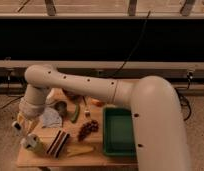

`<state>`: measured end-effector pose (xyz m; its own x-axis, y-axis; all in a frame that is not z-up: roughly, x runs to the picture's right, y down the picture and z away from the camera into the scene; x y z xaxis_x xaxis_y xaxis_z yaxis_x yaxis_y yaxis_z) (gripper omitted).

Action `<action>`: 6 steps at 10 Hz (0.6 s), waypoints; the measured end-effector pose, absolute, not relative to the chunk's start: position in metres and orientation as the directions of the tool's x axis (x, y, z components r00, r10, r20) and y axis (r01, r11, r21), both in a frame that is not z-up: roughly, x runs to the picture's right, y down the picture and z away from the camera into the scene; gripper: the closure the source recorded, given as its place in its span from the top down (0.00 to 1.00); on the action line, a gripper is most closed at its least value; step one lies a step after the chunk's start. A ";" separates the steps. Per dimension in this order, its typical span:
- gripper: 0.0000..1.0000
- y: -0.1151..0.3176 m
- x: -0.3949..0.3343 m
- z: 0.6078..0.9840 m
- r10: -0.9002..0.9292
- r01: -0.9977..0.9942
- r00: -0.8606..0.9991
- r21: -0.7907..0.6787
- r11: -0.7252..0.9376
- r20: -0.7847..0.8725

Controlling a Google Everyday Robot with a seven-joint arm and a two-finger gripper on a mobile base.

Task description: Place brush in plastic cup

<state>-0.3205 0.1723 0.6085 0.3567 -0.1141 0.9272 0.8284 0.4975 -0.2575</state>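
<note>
My gripper point(24, 125) hangs just above and left of the plastic cup point(33, 143); can't tell what it's holding.

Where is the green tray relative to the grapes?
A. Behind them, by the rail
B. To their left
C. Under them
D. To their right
D: the green tray fills the table's right side, with the grapes just off its left rim. The claw is far off at the table's left edge, above the cup.
</note>
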 end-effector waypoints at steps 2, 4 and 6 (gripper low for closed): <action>0.43 0.175 -0.320 0.616 -0.111 0.827 0.367 -0.270 0.493 0.923; 0.59 0.177 -0.319 0.622 -0.104 0.825 0.375 -0.281 0.490 0.921; 0.61 0.180 -0.319 0.625 -0.090 0.823 0.377 -0.289 0.489 0.922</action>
